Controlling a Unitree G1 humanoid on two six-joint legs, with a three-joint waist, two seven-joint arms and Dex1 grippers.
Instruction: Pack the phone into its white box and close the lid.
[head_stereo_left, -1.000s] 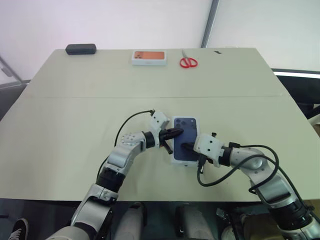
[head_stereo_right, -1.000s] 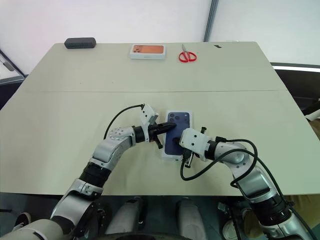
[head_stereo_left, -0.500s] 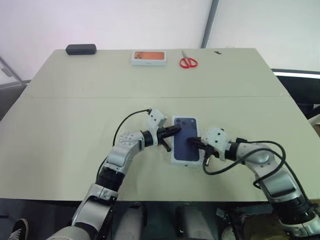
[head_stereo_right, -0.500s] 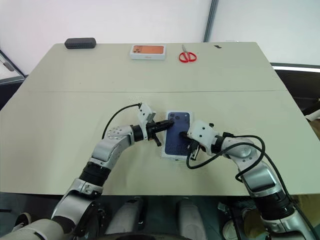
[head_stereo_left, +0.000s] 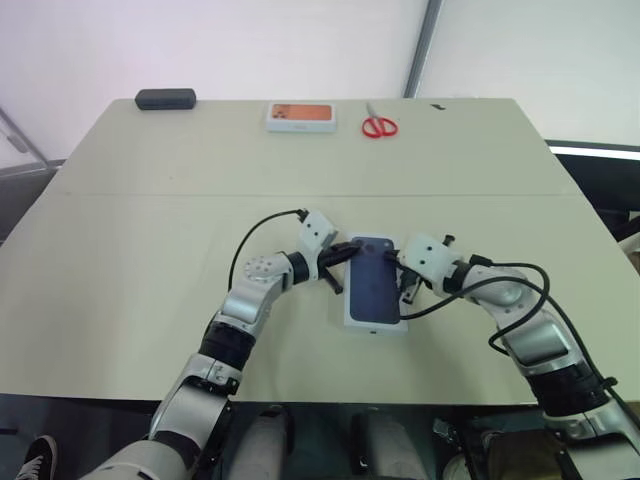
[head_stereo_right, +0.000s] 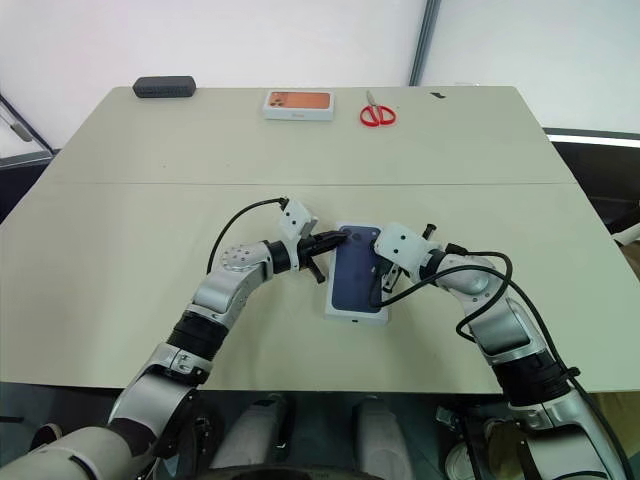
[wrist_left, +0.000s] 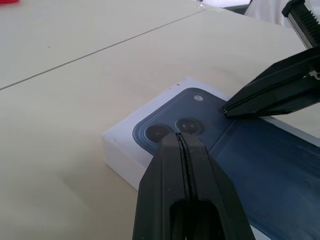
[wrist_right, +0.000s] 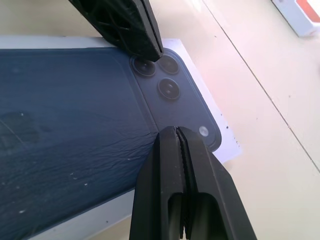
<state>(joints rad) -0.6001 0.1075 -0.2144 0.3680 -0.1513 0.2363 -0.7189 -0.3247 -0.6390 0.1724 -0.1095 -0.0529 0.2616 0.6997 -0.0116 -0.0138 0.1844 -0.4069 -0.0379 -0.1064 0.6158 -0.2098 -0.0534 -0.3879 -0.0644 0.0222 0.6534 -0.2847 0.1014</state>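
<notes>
White box lies closed, a navy phone (head_stereo_left: 374, 289) pictured on its lid, mid-bench.
Your right gripper (head_stereo_left: 390, 260) has swung from the pictured phone's near half up to the camera corner, meeting the left gripper (head_stereo_left: 356, 251); both are pinched shut, holding nothing, likely pressing the lid down. One box, two grippers; the lid is already on.

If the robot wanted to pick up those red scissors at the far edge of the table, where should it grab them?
Probably by the closed metal blades of the scissors, coming straight down from above. They lie flat, so the thin blades fit between a pincer's fingers better than the wide red handle loops.
</notes>
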